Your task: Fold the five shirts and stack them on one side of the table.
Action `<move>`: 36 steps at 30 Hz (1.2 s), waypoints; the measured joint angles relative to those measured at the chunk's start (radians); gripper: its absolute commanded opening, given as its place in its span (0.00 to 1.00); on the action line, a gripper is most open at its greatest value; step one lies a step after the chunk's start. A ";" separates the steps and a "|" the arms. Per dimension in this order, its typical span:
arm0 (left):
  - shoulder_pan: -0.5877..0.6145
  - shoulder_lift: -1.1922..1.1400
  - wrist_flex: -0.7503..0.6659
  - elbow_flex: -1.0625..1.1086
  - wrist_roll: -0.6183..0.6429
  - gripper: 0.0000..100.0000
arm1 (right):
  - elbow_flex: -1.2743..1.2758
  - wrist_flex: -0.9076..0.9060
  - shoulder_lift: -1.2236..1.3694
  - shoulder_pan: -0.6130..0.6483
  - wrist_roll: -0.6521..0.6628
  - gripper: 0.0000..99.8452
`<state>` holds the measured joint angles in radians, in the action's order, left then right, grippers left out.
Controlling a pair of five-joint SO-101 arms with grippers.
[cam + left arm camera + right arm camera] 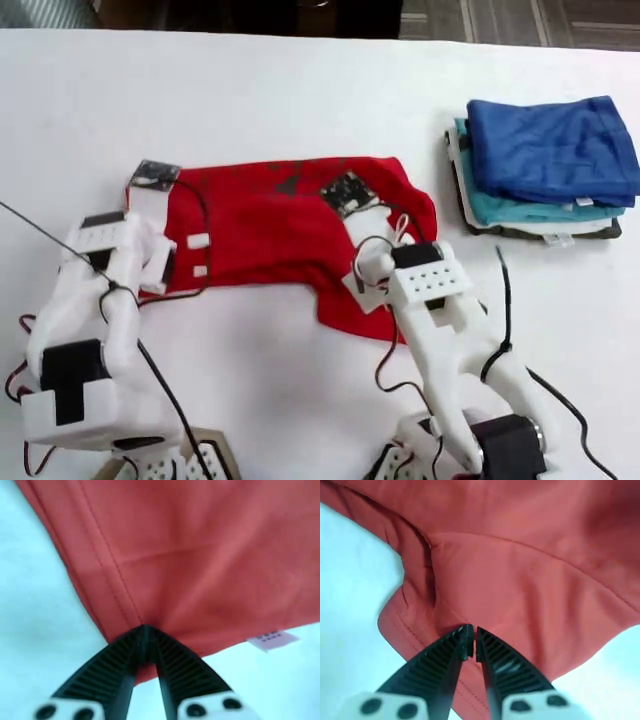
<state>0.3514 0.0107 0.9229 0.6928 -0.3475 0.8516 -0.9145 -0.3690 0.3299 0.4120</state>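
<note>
1. left jaws closed, pinching the hem of the red shirt point(270, 225) at one end.
2. right jaws closed on a fold of the same shirt near its other end.
3. red shirt lies spread mid-worktop point(300, 90), just ahead of both arms.
4. folded stack point(520, 210), blue shirt point(555, 145) on top, well apart on the right arm's side.

This is looking like a robotics lab or maker's bench. A plain white table point(300, 90) is serving as the work surface. The left arm point(70, 310) and right arm point(450, 320), both white plastic, are standing at its near edge, with bare black wires point(162, 385) trailing over it. A red shirt point(270, 225) is lying spread on the table, and a folded stack point(545, 165) is sitting near its right edge. Plank flooring point(500, 20) is showing beyond the table's far edge.
</note>
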 measured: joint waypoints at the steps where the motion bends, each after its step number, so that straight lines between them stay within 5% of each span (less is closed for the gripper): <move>1: 0.000 0.000 -0.003 0.003 0.000 0.03 | -0.005 -0.014 -0.018 0.000 0.000 0.02; 5: 0.000 0.000 -0.008 0.005 0.000 0.03 | -0.028 -0.114 -0.109 0.014 0.000 0.04; 11: 0.000 0.000 -0.012 0.005 0.000 0.03 | -0.028 -0.218 -0.189 0.100 0.000 0.20; 36: 0.000 0.000 -0.014 0.005 0.000 0.03 | 0.255 0.167 -0.195 0.044 0.041 0.14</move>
<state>0.3514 0.0107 0.9091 0.6974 -0.3475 1.1063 -0.7472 -0.5639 0.3744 0.4534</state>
